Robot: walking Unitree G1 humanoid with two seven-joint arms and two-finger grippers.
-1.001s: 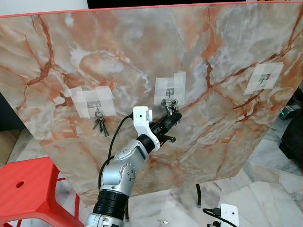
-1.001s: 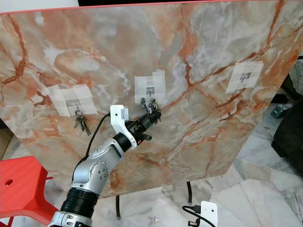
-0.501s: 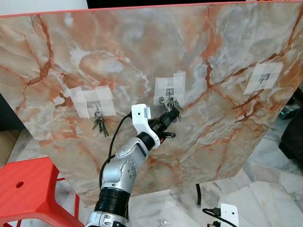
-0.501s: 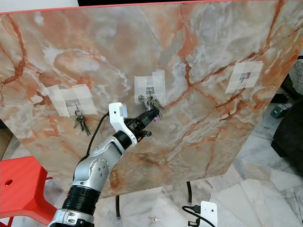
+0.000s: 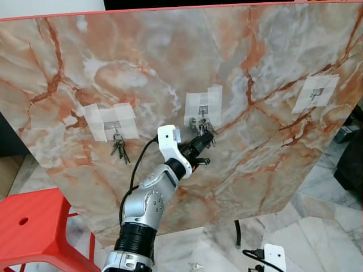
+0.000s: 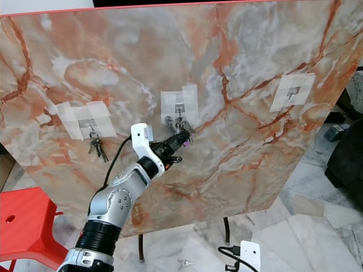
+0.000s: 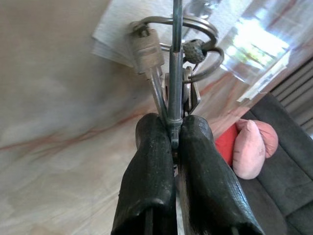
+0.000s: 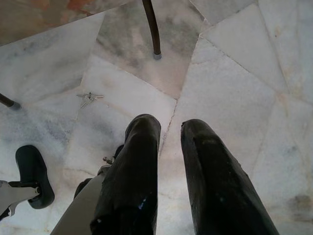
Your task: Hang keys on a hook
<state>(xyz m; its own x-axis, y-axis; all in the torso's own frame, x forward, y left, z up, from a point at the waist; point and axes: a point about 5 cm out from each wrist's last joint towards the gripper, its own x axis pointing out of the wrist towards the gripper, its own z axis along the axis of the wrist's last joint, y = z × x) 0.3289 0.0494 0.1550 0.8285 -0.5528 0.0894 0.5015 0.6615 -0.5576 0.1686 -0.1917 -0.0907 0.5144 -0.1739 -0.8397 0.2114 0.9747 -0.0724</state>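
A marble board (image 5: pixel 170 68) stands upright with three taped hooks. On the middle hook (image 5: pixel 202 109) rests the ring of a key bunch (image 5: pixel 202 124). My left gripper (image 5: pixel 203 139) reaches up to it and is shut on one key of that bunch. In the left wrist view the fingers (image 7: pixel 151 161) pinch the key's blade below the ring (image 7: pixel 177 28). Another key bunch (image 5: pixel 119 148) hangs from the left hook (image 5: pixel 115 124). The right hook (image 5: pixel 316 92) is bare. My right gripper (image 8: pixel 168 134) hangs open above the floor.
A red stool (image 5: pixel 31 226) stands at the lower left beside the board. A loose set of keys (image 8: pixel 89 98) lies on the marble floor near a thin black leg (image 8: pixel 151 29). A dark sofa edge (image 6: pixel 346 164) is at the right.
My left gripper has hardly moved and is still at the key bunch on the middle hook. The right arm has stayed put.
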